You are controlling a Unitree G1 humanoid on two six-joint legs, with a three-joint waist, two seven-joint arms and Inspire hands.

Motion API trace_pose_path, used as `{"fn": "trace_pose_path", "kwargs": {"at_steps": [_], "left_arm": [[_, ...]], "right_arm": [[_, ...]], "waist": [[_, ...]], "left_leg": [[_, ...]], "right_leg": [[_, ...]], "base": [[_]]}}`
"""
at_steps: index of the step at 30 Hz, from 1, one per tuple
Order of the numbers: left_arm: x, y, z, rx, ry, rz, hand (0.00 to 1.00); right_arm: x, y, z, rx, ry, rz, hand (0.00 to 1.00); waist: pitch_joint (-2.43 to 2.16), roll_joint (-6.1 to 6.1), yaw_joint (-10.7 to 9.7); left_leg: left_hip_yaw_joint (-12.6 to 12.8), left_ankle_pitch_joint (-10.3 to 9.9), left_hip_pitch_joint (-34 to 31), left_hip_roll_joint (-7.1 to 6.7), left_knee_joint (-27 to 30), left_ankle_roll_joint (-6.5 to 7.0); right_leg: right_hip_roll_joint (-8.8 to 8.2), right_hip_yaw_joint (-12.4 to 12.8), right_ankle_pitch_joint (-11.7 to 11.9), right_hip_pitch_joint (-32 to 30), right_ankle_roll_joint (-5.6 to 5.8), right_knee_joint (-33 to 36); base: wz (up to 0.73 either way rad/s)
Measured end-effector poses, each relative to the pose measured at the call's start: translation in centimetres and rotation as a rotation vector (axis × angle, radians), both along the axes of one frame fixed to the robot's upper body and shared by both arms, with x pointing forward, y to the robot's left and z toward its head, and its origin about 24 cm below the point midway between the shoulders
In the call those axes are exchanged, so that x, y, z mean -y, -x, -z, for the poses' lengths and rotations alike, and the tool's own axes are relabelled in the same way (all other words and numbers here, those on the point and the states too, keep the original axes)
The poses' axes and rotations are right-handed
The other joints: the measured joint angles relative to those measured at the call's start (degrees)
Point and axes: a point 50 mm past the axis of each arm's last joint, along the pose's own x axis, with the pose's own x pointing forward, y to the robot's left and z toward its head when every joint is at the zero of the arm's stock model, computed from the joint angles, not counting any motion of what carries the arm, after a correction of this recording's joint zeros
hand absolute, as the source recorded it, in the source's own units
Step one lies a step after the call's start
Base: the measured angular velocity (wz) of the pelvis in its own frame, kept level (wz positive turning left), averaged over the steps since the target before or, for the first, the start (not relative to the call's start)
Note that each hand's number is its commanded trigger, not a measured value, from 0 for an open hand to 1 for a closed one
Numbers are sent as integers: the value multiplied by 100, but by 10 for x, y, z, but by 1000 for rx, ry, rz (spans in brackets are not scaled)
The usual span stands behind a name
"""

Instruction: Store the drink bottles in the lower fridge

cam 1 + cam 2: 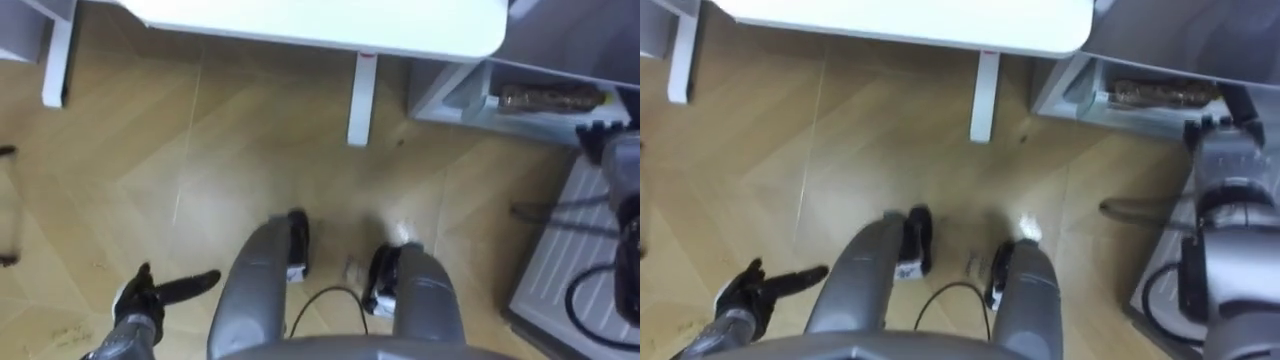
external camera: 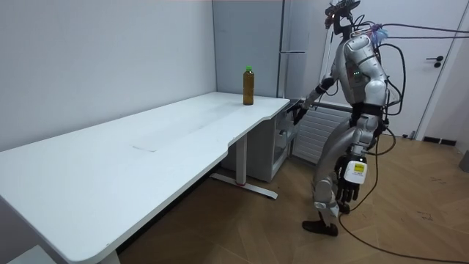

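bottle (image 2: 248, 86) sat upright on the desk (image 2: 146, 154), up at the far corner next to the fridge (image 2: 297, 37). your robot stood at that end of the desk. left hand (image 1: 138, 308) hung low by the leg, fingers loose and spread, holding nothing. right hand (image 2: 297, 112) was out by the desk edge, couldn't tell what its fingers were doing tbh.

The two head cameras are looking steeply down from the robot's head, sitting close together and sharing nearly the same patch of wooden floor (image 1: 200, 150), with the desk (image 1: 330, 25) edge ahead and a shelf (image 1: 445, 95) to the right. The room camera is standing a few metres off, facing along that desk toward the fridge (image 2: 293, 44), taking in the same floor.
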Motion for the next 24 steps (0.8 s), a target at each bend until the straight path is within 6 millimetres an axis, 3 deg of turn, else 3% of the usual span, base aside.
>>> {"fn": "trace_pose_path", "kwargs": {"at_steps": [10, 14, 16, 17, 18, 20, 24], "left_arm": [[-18, 10, -1, -4, 2, -87, 0], [-23, 21, 0, -28, 9, -124, 0], [-23, 31, 2, -51, 18, -130, 0], [-22, 40, 3, -71, 22, -142, 0], [-22, 50, 3, -85, 26, -177, 0], [-24, 62, 3, -105, 24, -206, 0], [-15, 77, 7, -141, 36, -233, 0]], "right_arm": [[6, 40, 31, -115, 48, -97, 0], [13, 71, 46, -143, 11, -50, 0], [16, 84, 52, -158, 2, -29, 0], [17, 95, 57, -177, 1, -28, 0], [17, 107, 63, -192, -8, -17, 0], [15, 129, 74, -226, -24, -3, 0], [5, 176, 94, -268, -67, 26, 0]], "waist": [[-10, -28, -30], [-45, -17, -71], [-110, -9, -102], [-211, -29, -139], [-260, -53, -186], [-325, -109, -196], [-306, -134, -321]], "left_leg": [[-20, 8, 916, -14, -461, -9], [-10, 9, 1465, -28, -765, -4], [-12, 10, 1733, -70, -943, -4], [-13, 11, 1930, -92, -1094, -3], [-13, 11, 2187, -113, -1233, -3], [-13, 9, 2560, -129, -1464, -7], [-75, 0, 3112, -224, -1724, -13]], "right_leg": [[17, -214, 61, 1074, 88, -646], [62, -330, 176, 1758, 163, -1157], [117, -361, 269, 2082, 199, -1474], [123, -399, 318, 2277, 225, -1677], [145, -421, 373, 2582, 256, -1916], [196, -460, 473, 3033, 290, -2305], [204, -603, 612, 3728, 369, -2759]], "base": [[7], [6], [0], [0], [5], [4], [10]]}}
